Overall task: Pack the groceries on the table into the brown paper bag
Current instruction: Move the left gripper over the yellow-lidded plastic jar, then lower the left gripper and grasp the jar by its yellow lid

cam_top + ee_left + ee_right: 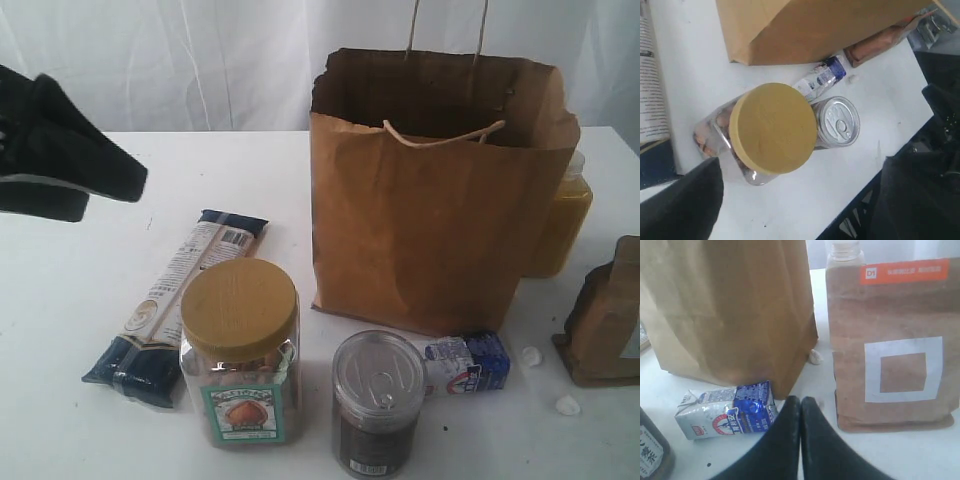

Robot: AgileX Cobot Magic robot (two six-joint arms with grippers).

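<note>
Six groceries on the worktop (60, 300), none bagged? — M.
Confirmed. Bag (430, 220) upright, mouth open. Packet (175, 300) lies flat, left of it. Jar (240, 350) and can (378, 405) stand in front. Carton (467, 362) is on its side at the bag's base. Bottle (565, 220) is half hidden behind the bag, pouch (610, 320) upright at the right. — R.
Fingers? — M.
Left fingers (687, 202) spread wide, empty, high to the left of the jar. Right fingers (790, 440) pressed together on nothing, raised in front of carton and pouch. — R.
</note>
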